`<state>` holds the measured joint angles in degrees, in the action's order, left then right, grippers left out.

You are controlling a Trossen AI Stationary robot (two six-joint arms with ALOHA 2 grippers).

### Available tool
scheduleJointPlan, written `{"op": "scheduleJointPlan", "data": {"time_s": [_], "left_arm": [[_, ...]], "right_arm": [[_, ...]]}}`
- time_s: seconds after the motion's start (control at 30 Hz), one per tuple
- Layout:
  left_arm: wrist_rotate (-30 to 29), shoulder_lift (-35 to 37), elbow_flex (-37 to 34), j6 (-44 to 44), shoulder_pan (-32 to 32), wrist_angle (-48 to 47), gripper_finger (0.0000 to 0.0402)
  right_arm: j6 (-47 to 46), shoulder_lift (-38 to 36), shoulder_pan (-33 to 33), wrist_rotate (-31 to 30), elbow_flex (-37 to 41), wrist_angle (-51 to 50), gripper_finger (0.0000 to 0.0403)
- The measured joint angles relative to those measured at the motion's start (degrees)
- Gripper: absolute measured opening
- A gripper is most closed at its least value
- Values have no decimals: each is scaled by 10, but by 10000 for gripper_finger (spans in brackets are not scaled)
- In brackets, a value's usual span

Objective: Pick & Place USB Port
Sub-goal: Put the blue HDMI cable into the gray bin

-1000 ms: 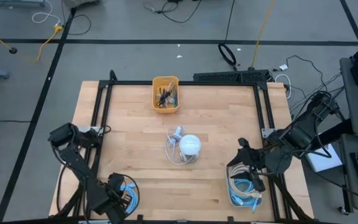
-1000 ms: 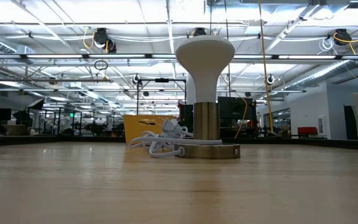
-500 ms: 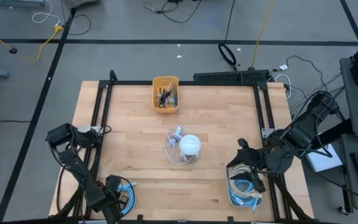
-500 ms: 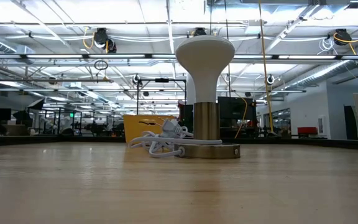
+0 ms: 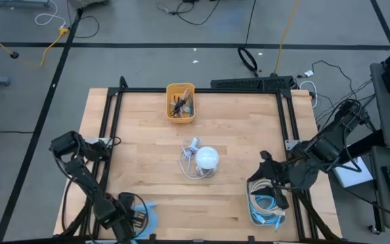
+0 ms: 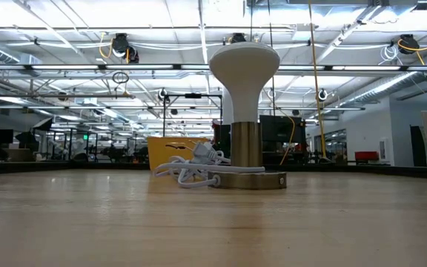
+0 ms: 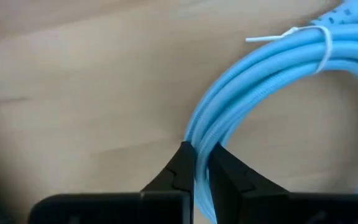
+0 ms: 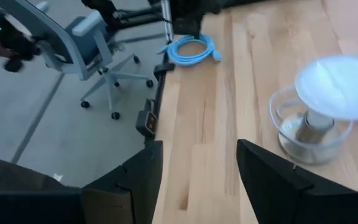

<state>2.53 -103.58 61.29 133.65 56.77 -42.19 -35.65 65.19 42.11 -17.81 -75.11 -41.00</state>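
A blue coiled USB cable, bound with a white zip tie, is at the near left corner of the wooden table. My left gripper stands over it, pointing down, shut on the coil. My right gripper hovers open near the table's near right, above a bin with more blue cables. Nothing is between its fingers. The right wrist view shows the blue coil far off. My left gripper pinches the bundled strands of the coil between its two fingertips, on the side of the loop away from the zip tie. The fingers come from above, pointing down, and lie across the strands. The coil is moving with my left gripper.
A white-domed lamp with a loose white cord stands mid-table. A yellow bin with small items sits at the far edge. A black frame borders the table. An office chair stands beyond the left edge.
My left gripper has sunk onto the blue coil at the near left corner and has rolled about its own axis as it came down. The right arm has kept still.
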Motion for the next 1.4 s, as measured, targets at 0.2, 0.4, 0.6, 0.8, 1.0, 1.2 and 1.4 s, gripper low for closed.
{"op": "scheduleJointPlan", "data": {"time_s": [0.2, 0.4, 0.6, 0.8, 1.0, 1.2, 1.4], "left_arm": [[-168, 13, 58, 14, -20, -23, 22], [-313, 13, 137, -15, -68, -76, 19], [-329, 13, 206, -160, -160, -78, 9], [-364, 14, 284, -315, -239, -44, 9], [-363, 15, 344, -393, -267, -55, 9], [-330, 14, 353, -395, -260, -57, 9], [-327, 5, 353, -380, -251, -44, 9]], "right_arm": [[-51, -1, 0, 0, 9, -37, 199], [-146, -1, 0, 17, 97, 62, 199], [-222, 0, -5, 73, 249, 418, 199], [-291, -4, -33, 89, 336, 564, 199], [-312, -8, -63, 104, 340, 631, 221], [-308, -18, -109, 104, 340, 651, 272], [-300, -17, -139, 110, 340, 648, 304]]}}
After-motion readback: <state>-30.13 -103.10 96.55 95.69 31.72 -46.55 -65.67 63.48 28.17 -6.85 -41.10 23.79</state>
